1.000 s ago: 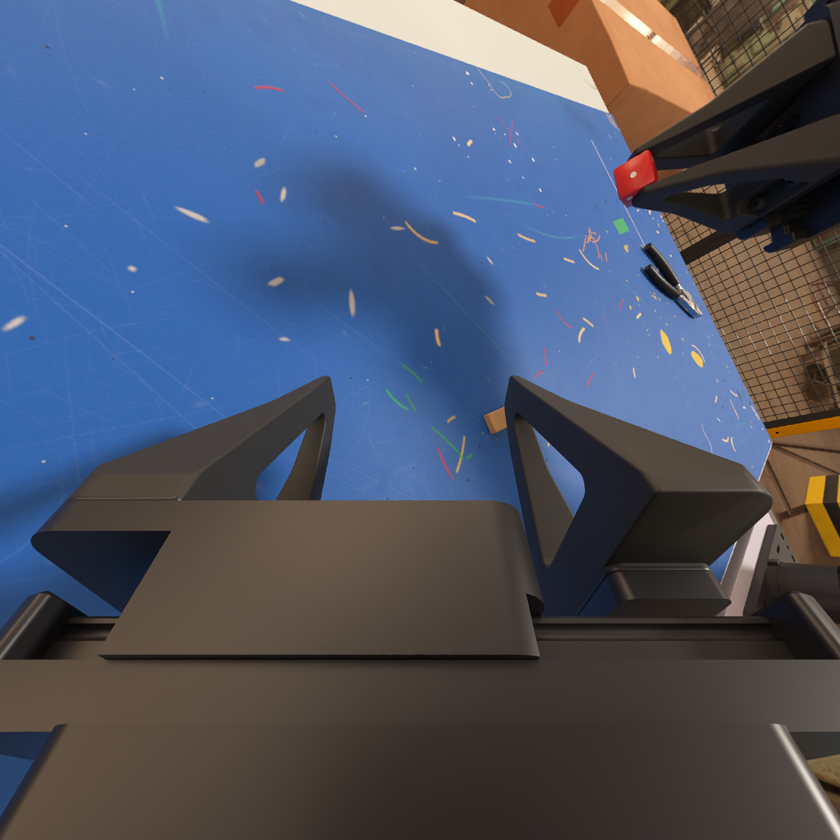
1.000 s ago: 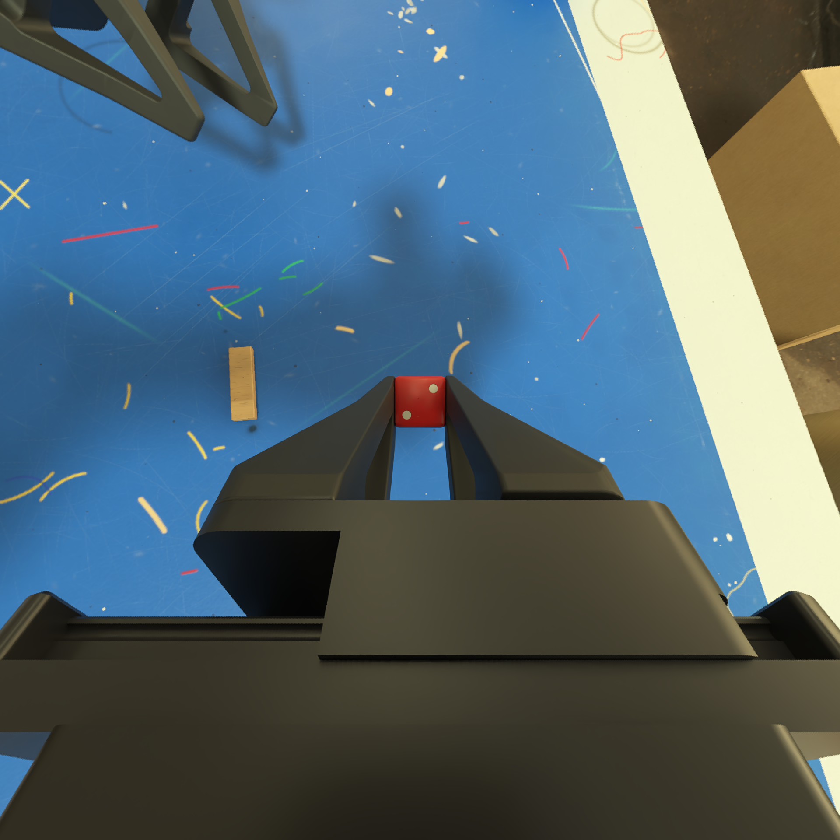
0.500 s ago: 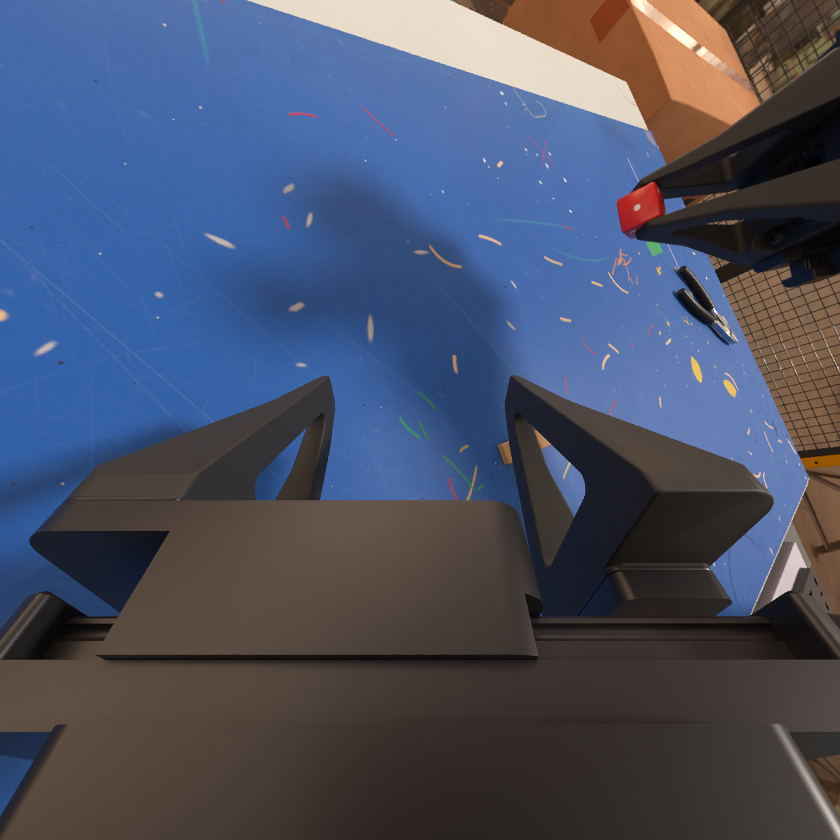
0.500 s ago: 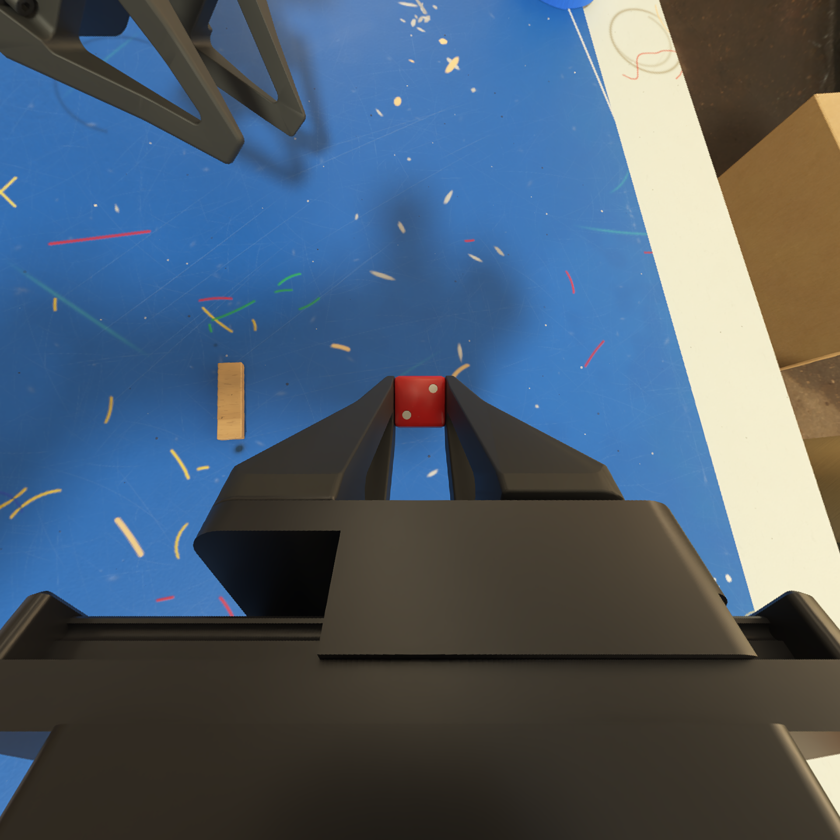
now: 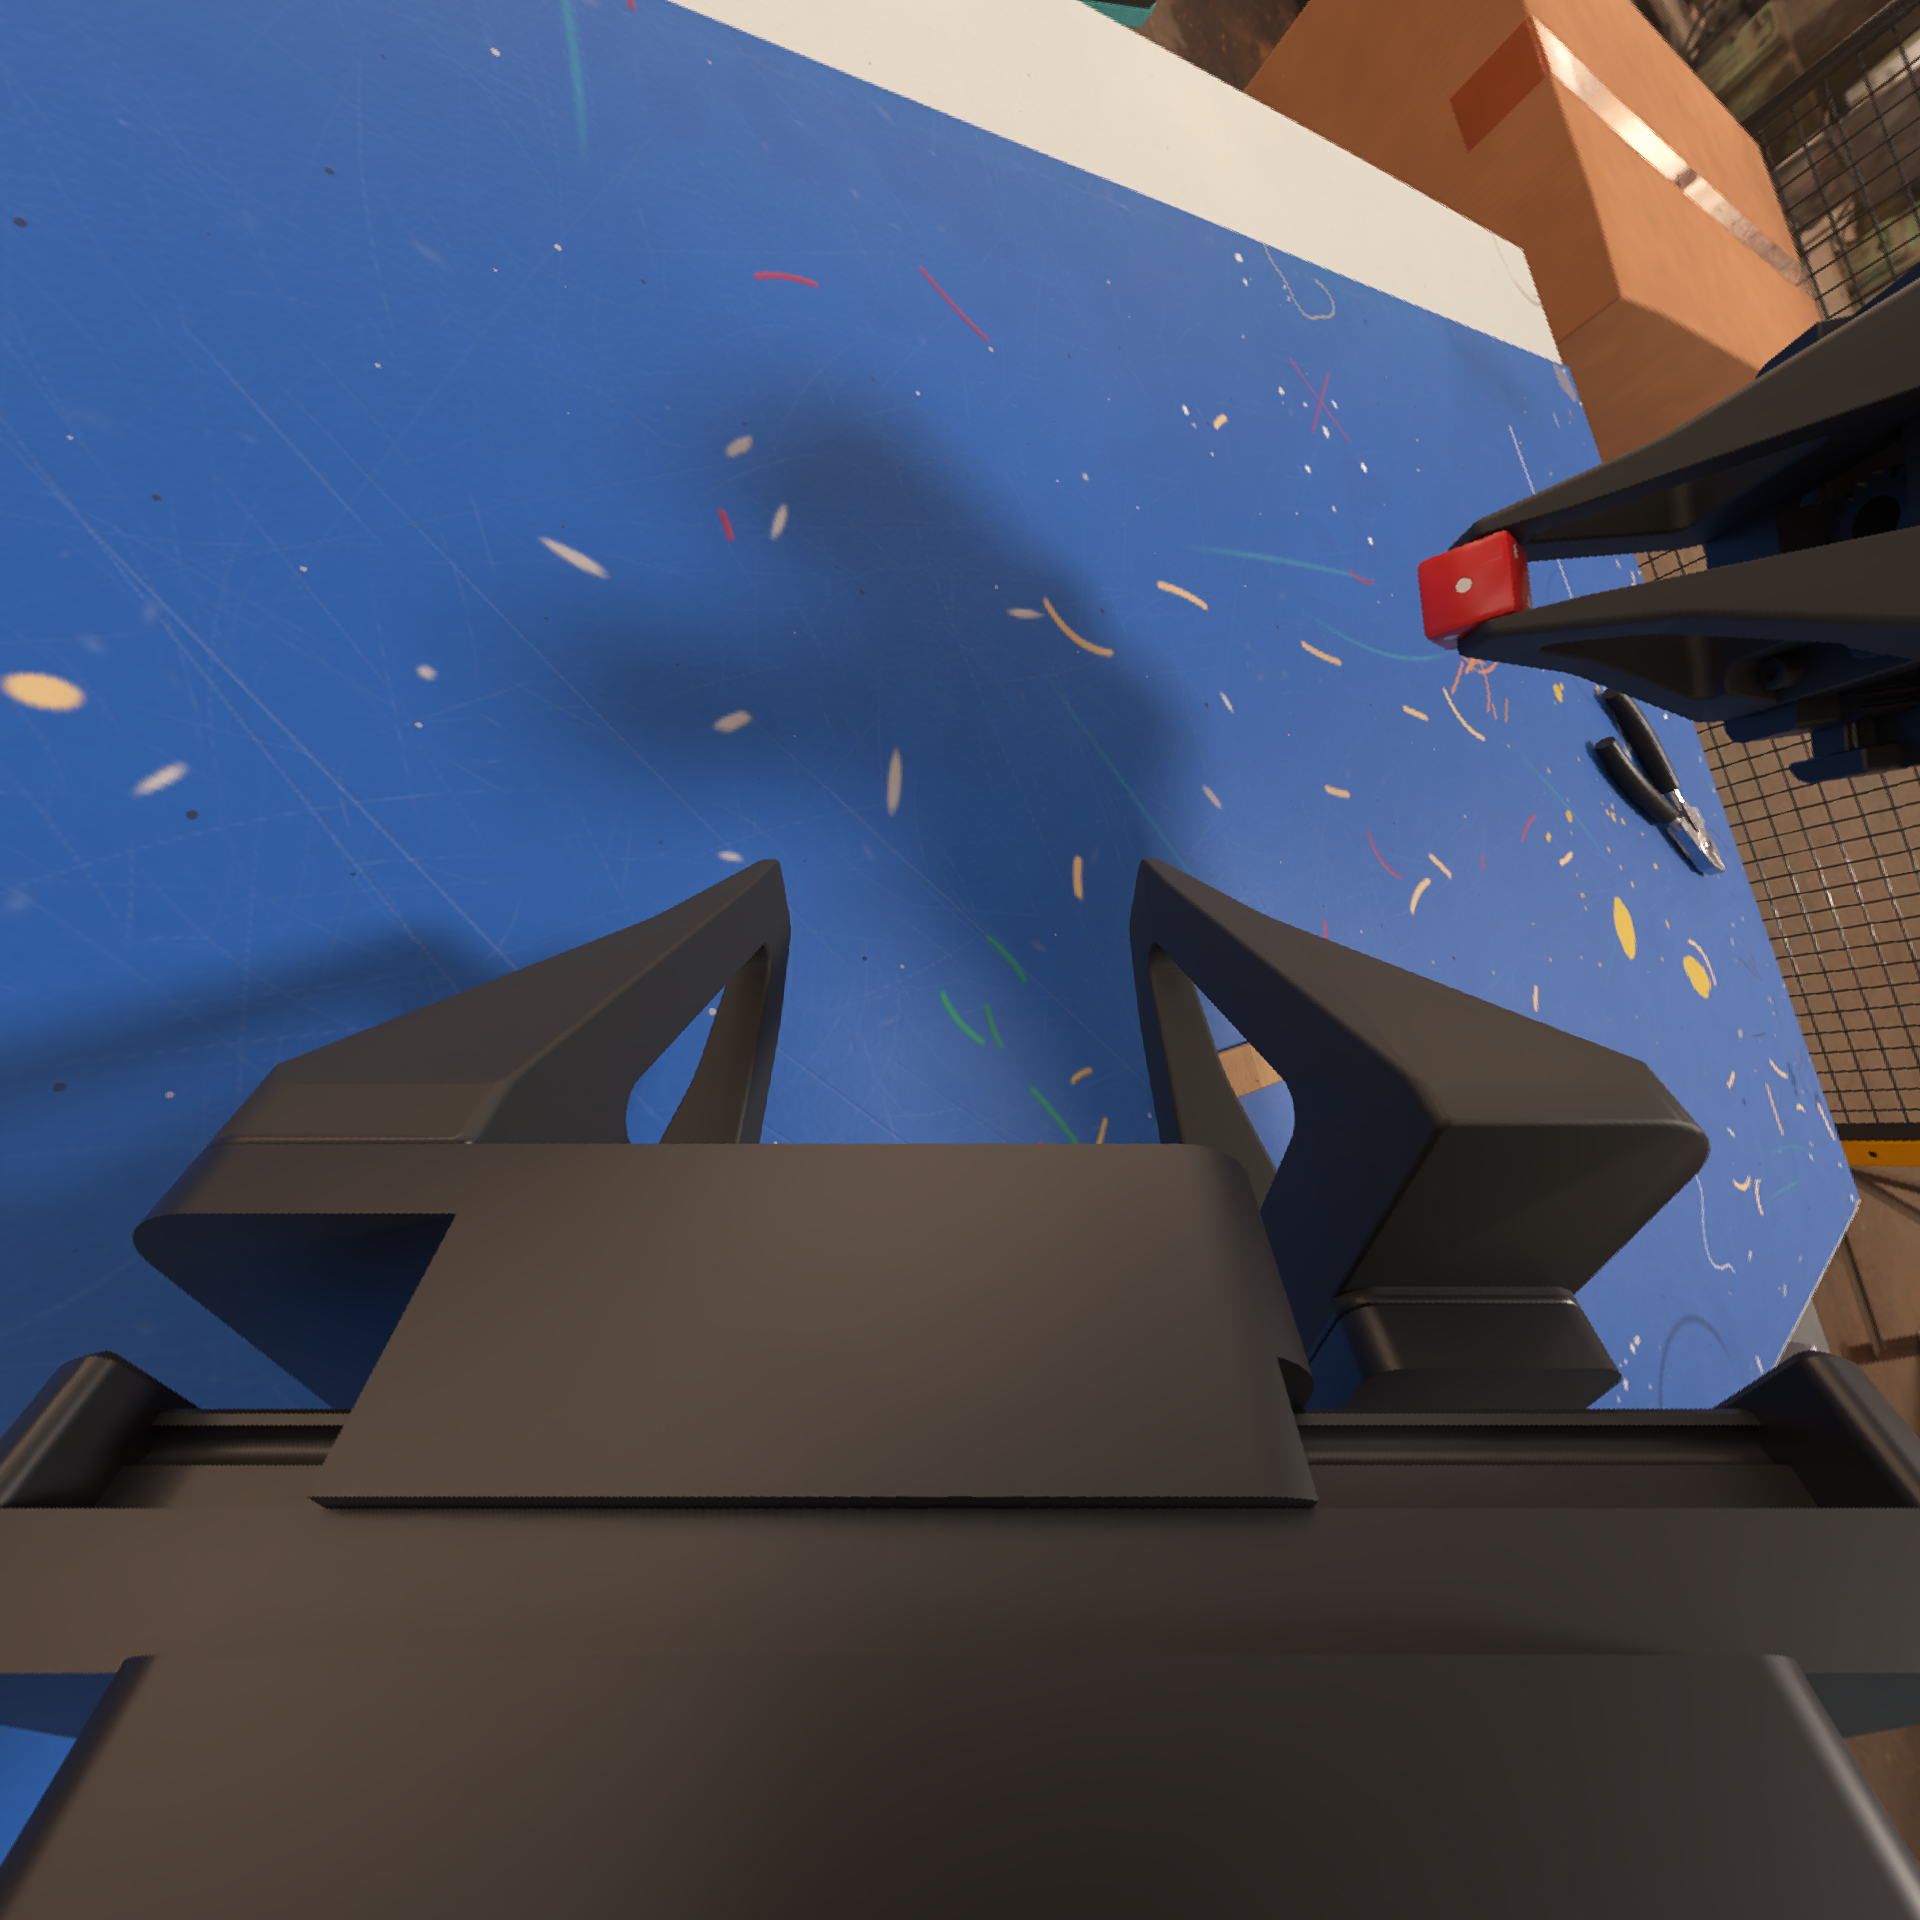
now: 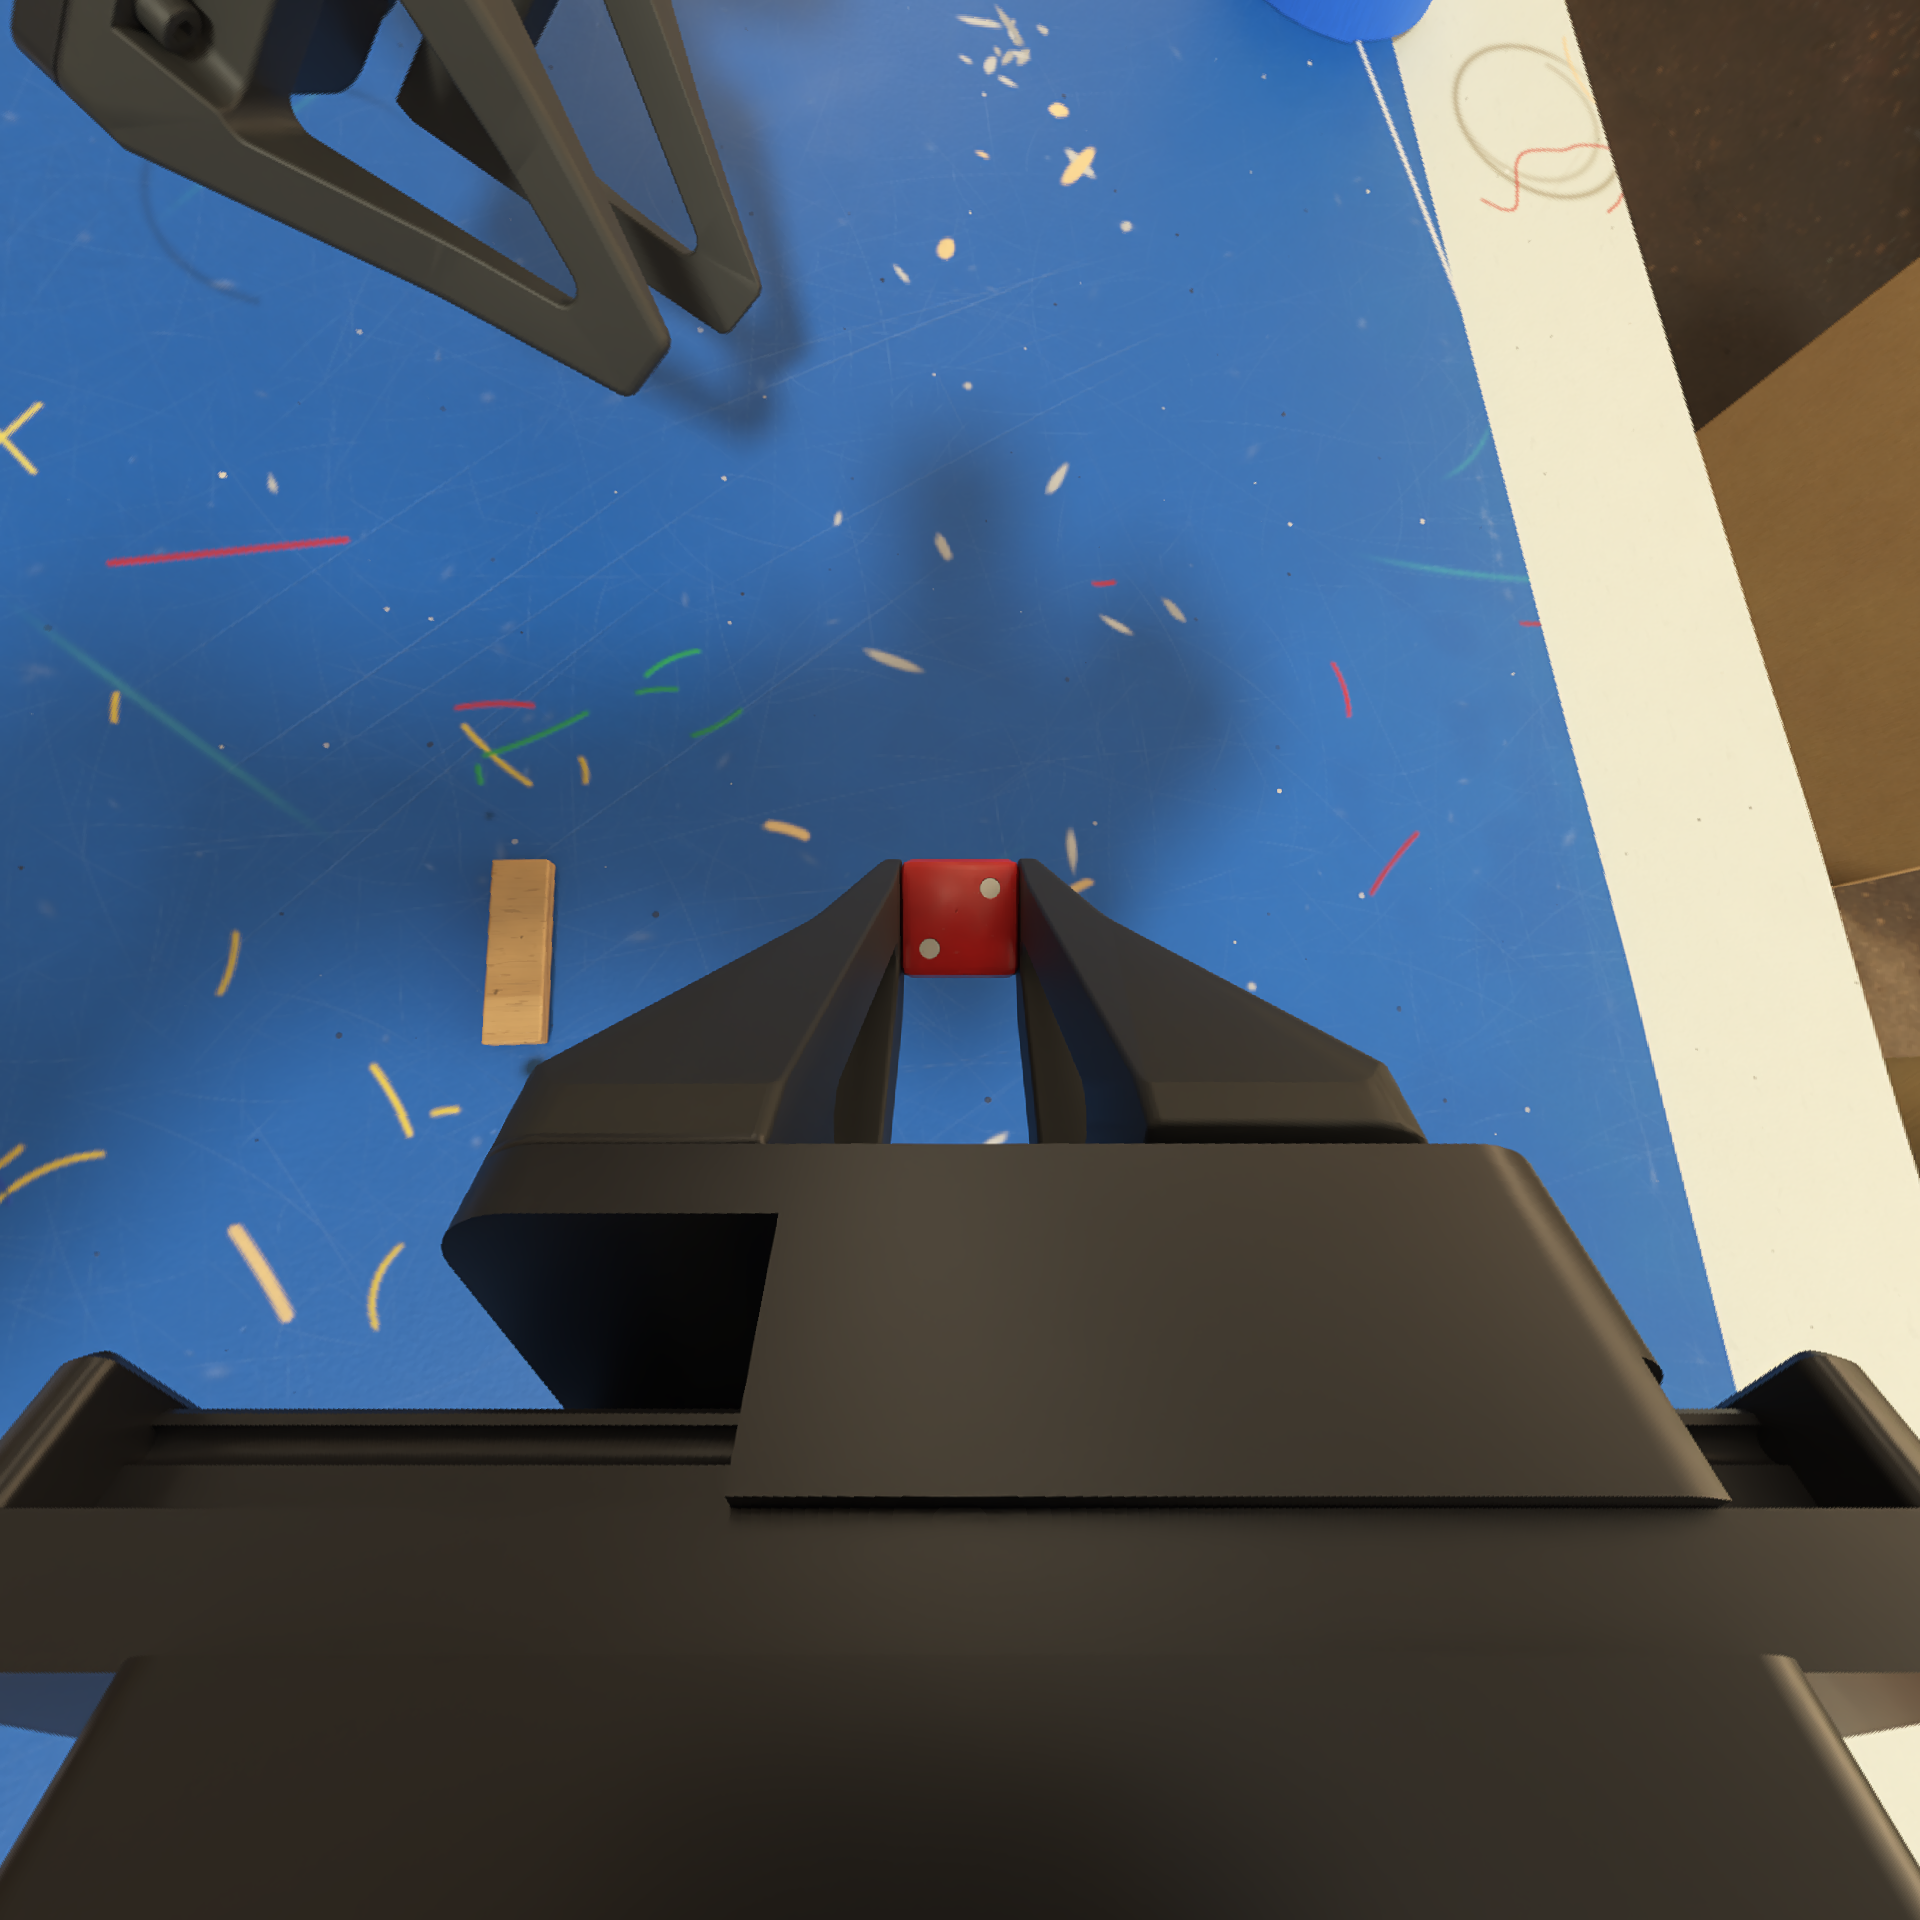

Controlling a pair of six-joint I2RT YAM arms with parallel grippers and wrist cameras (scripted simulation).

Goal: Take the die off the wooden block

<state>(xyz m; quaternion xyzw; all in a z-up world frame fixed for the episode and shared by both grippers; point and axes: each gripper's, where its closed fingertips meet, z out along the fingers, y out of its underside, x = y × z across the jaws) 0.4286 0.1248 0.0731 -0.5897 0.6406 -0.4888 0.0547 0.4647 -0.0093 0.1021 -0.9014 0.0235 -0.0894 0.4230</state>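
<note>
My right gripper [image 6: 959, 883] is shut on the red die [image 6: 958, 916] and holds it in the air above the blue table. The flat wooden block [image 6: 517, 952] lies on the table to the left of the gripper, with nothing on it. In the left wrist view the die [image 5: 1472, 596] shows at the right, held between the right gripper's fingers [image 5: 1662, 582]. My left gripper [image 5: 958, 883] is open and empty above the table. A corner of the wooden block [image 5: 1245, 1068] peeks out behind its right finger. The left gripper's fingers [image 6: 582, 312] show at the top left of the right wrist view.
Black pliers [image 5: 1657, 788] lie near the table's right edge in the left wrist view. A brown cardboard box [image 5: 1558, 197] stands beyond the table's white border [image 5: 1143, 135]. A wire mesh fence [image 5: 1829, 935] lies past the edge. A blue round object [image 6: 1345, 16] sits at the far edge.
The right gripper has carried the die farther from the wooden block and kept it clamped. The left wrist view has shifted so the block now hides mostly behind its right finger.
</note>
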